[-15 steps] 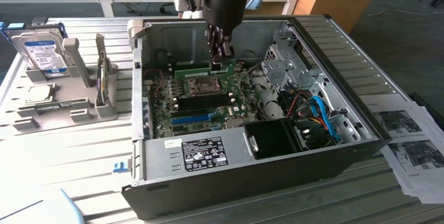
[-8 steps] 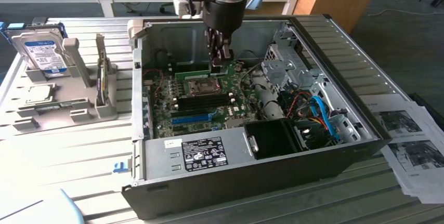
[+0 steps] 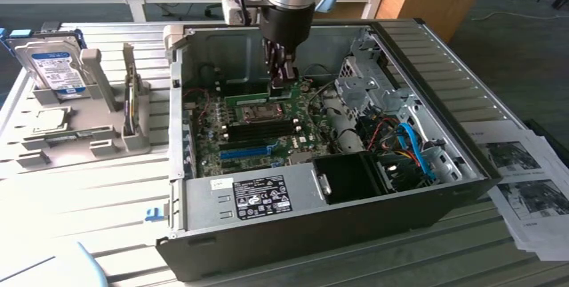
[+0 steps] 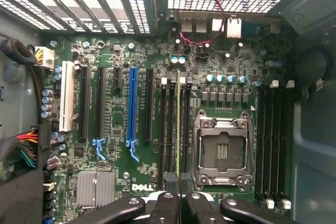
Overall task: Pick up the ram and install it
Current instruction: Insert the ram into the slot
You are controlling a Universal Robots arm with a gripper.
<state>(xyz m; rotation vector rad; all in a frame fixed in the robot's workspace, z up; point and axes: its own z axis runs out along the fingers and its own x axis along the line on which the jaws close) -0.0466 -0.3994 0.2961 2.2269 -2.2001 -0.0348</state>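
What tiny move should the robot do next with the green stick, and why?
Probably ease it straight down. The tool is shut on the ram, which hangs edge-on in line with the dark memory slots beside the empty processor socket. Whether it already touches a slot I cannot tell, so a slow, straight push seems safest.
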